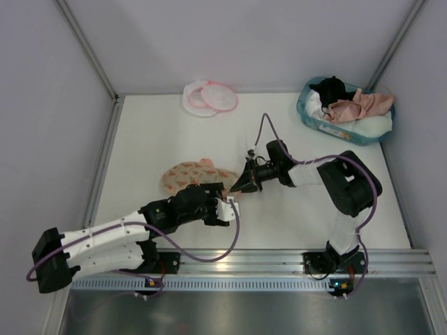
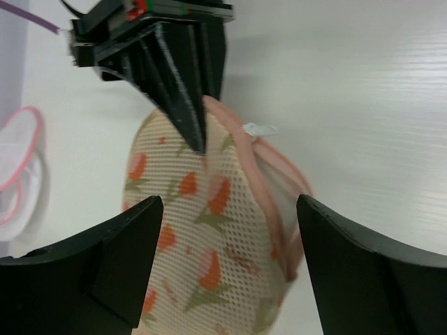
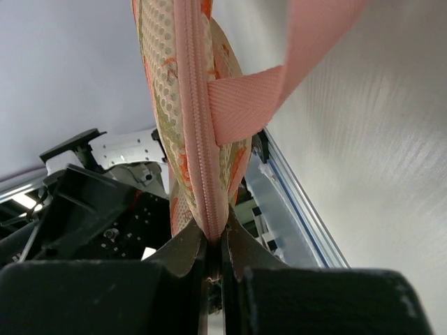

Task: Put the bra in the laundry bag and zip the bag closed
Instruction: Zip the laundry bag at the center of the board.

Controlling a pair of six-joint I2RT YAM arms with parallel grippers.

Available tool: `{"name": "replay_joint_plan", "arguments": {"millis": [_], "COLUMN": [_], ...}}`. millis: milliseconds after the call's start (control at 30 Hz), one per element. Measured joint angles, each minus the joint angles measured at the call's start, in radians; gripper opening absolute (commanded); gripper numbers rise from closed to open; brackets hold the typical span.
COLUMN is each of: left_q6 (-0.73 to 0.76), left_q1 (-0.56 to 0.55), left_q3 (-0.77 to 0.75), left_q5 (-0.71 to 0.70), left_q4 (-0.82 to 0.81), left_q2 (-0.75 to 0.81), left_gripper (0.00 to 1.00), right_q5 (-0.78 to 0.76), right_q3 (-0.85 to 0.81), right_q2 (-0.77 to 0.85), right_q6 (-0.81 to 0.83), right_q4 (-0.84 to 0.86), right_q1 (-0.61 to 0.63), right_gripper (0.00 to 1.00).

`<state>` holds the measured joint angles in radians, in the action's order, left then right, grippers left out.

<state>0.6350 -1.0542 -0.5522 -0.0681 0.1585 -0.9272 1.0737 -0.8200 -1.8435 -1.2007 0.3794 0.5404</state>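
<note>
Two arms meet over the middle of the table (image 1: 174,132) in the top view. My left arm stretches low from the near left corner, its claw (image 1: 227,208) at the near end of a printed pouch (image 1: 185,176). My right arm bends back on itself from the near right and points its claw (image 1: 241,185) leftward at the same end of the pouch. White mesh discs with pink rims lie at the far edge, well apart from both arms. A pink garment is heaped in a teal basket (image 1: 302,106) at the far right corner, beside a black garment (image 1: 332,87) and over white cloth.

From the left wrist, my left claw (image 2: 229,209) is released, its fingers spread wide on either side of the pouch (image 2: 202,230). The right claw (image 2: 199,143) comes down from above, pinched onto the pouch's pink trim. The pink-rimmed mesh discs show at the left edge.

From the right wrist, my right claw (image 3: 215,241) is clenched on the pouch's (image 3: 188,105) pink zipper edge, which stands on end. A pink ribbon loop (image 3: 244,105) juts from that edge.
</note>
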Motion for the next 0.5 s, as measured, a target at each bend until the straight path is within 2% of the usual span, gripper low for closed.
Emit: {"name": "replay_joint_plan", "arguments": {"millis": [200,333,500], "left_q6": [-0.048,-0.055,0.051], "left_q1": [-0.011,-0.011,-0.011], "left_q3": [-0.002,-0.022,-0.081], "left_q5": [0.114,0.142,0.147], "left_q4": [0.137,0.22,0.274], "left_q2": [0.098,0.153,0.149], "left_gripper": [0.83,0.8,0.74], "right_q5": [-0.006,-0.007,-0.011], "right_q3": [-0.001,-0.001,-0.001], "right_q2": [0.0,0.0,0.0], "right_q6": [-0.009,-0.014,-0.016], "right_q4": [0.006,0.007,0.007], "right_q1": [-0.011,-0.014,-0.014], "right_gripper": [0.0,0.0,0.0]}}
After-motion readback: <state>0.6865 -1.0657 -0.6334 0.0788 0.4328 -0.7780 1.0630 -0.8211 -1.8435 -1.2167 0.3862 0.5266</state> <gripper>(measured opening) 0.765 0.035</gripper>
